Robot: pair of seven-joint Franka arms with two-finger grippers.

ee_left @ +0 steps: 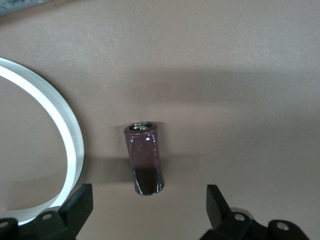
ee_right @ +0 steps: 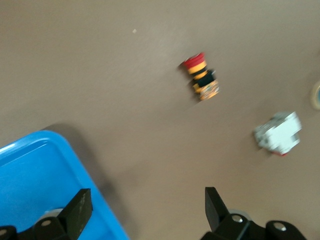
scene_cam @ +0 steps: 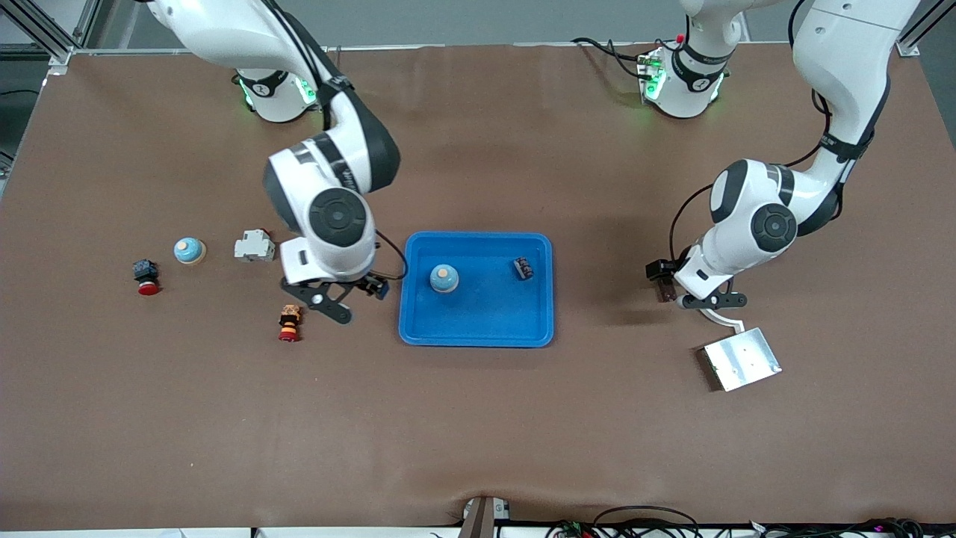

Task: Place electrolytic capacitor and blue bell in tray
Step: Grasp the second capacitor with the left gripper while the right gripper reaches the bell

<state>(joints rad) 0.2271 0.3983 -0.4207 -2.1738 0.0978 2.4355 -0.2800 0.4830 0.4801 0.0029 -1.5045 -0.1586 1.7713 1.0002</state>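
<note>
At the left of the front view lies a red-capped push button (scene_cam: 146, 277), then a blue bell (scene_cam: 190, 250) on the bare table, then a white block-shaped part (scene_cam: 254, 245), with a red-and-orange push button (scene_cam: 289, 323) lower down. Just right of it the right gripper (scene_cam: 337, 297) hangs beside the tray's edge, fingers spread wide, nothing in them. Centre frame sits the blue tray (scene_cam: 478, 332), with a second blue bell (scene_cam: 444, 278) inside it, and a small dark component (scene_cam: 523, 268) in its upper right part. Out right, the left gripper (scene_cam: 691, 293) is low over the table, jaws wide apart and empty; its wrist view shows the electrolytic capacitor (ee_left: 145, 158) lying on the table between the fingers (ee_left: 80, 205), untouched. Lower right rests a silver metal plate (scene_cam: 742, 359).
</note>
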